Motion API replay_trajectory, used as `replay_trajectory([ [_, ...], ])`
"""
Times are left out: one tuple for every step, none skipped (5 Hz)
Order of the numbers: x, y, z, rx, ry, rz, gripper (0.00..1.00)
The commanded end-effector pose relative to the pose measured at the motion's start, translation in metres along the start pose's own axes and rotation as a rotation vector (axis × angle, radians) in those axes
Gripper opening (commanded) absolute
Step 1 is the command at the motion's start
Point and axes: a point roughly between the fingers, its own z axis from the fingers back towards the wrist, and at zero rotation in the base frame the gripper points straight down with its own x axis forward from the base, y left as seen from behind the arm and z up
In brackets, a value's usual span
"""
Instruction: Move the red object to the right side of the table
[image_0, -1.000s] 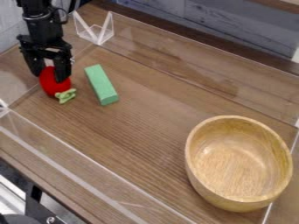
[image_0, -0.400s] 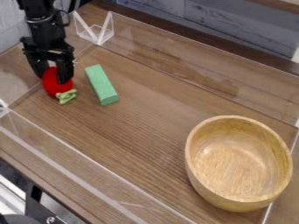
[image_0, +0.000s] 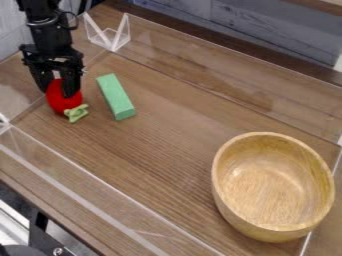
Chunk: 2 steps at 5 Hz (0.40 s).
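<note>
Dark hand, far left: the hand (image_0: 54, 76) comes down over the upper end of the red object (image_0: 63, 97). Its fingertips look a little closer together than a second ago, and more red shows between and below them.
Finger state: the fingers seem to be drawing in on the red object, but they blend into the dark shape above, so I cannot tell whether they pinch it or are only partly spread around it.
Red object: it lies on the table (image_0: 174, 120) near the left edge, directly under the fingertips, in nearly the same spot as before. No lift shows.
Pale green stem: the stem piece (image_0: 78, 112) points away from the hand, toward the lower right of the view, outside the fingers.
What the change means: this looks like the grasp being made; the carry to the right is still to come. The smooth, rounded body could slip out if the fingers close too high on it.
White frame: the thin white frame (image_0: 108, 33) stands beyond the red object, near the hand's right-hand side in the view.
Green block: the green block (image_0: 116, 97) lies just beside the red object, apart from it; a low sideways drag could knock it, so a lift first seems wise.
Wooden bowl: the round bowl (image_0: 273, 187) sits well apart at the right, a likely place to set the red object down.
</note>
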Motion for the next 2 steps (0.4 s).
replay_trajectory([
  [-0.002,-0.002,0.040,0.025,-0.076,-0.005,0.00],
  [-0.005,-0.025,0.063,-0.002,-0.092,-0.026,0.00],
])
